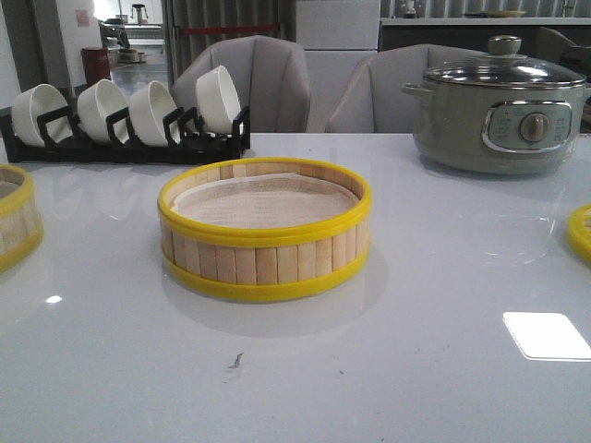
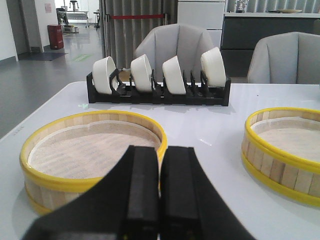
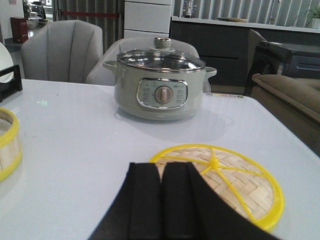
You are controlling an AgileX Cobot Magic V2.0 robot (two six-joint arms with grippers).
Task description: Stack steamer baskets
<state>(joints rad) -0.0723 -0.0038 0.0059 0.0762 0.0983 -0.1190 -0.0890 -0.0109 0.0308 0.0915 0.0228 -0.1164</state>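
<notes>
The center steamer basket (image 1: 265, 231) sits upright in the middle of the desk (image 1: 388, 369), a round shallow tier with pale bamboo-slat walls, yellow bands top and bottom, and a pale liner inside. A second steamer basket (image 2: 92, 155) rests at its 9 o'clock, cut off at the front view's edge and filling the left wrist view just beyond the left end effector (image 2: 160, 200). The woven lid (image 3: 225, 180) lies flat at 3 o'clock, only a yellow sliver of it in the front view, just past the right end effector (image 3: 159, 200). Both end effectors have their black fingers pressed together with nothing between them, and neither touches a basket. These pieces look light and fairly stiff, though the thin slat walls could flex or splinter under a hard squeeze, and the smooth yellow rims may be slippery; pinching across the wall at the rim, one finger inside and one outside, seems the soundest hold for the left basket, while the flat lid offers its raised centre knob or outer edge. At 11 o'clock a black rack (image 1: 125, 143) holds four white bowls (image 1: 152, 111), and at 2 o'clock stands a grey-green electric pot (image 1: 503, 115) with a glass lid.
</notes>
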